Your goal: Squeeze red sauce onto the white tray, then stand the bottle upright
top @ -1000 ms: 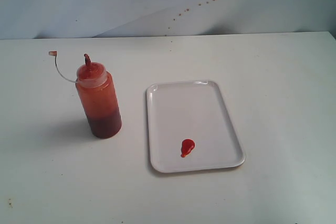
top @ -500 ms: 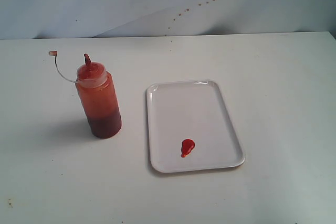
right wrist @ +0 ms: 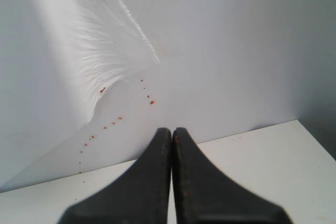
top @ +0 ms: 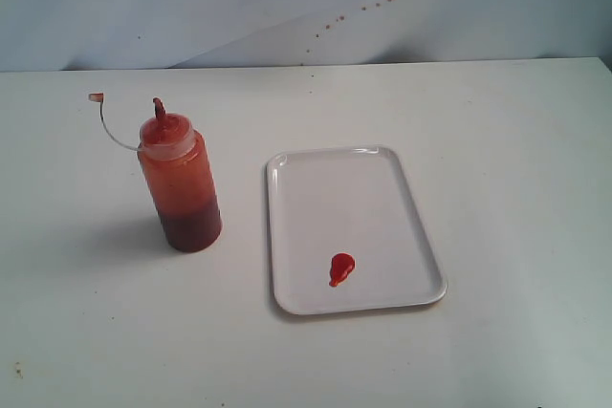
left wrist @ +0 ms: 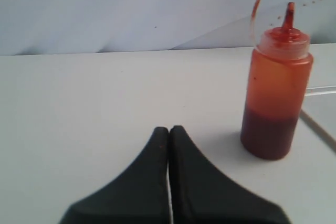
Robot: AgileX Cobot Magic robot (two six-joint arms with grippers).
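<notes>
The bottle (top: 180, 183) stands upright on the table left of the white tray (top: 325, 188), its small cap (top: 96, 97) hanging out on a thin tether. A teardrop blob of red sauce (top: 341, 268) lies near the tray's front end. Neither gripper shows in the exterior view. In the left wrist view my left gripper (left wrist: 169, 129) is shut and empty, with the bottle (left wrist: 275, 87) standing a little way ahead of it and to one side. My right gripper (right wrist: 171, 130) is shut with nothing in it and faces the back wall.
A pale backdrop sheet (top: 287, 7) with small red spatter spots (top: 330, 24) hangs behind the white table (top: 497, 140). The same spots (right wrist: 113, 123) show on the wall in the right wrist view. A tray edge (left wrist: 317, 124) shows beside the bottle in the left wrist view.
</notes>
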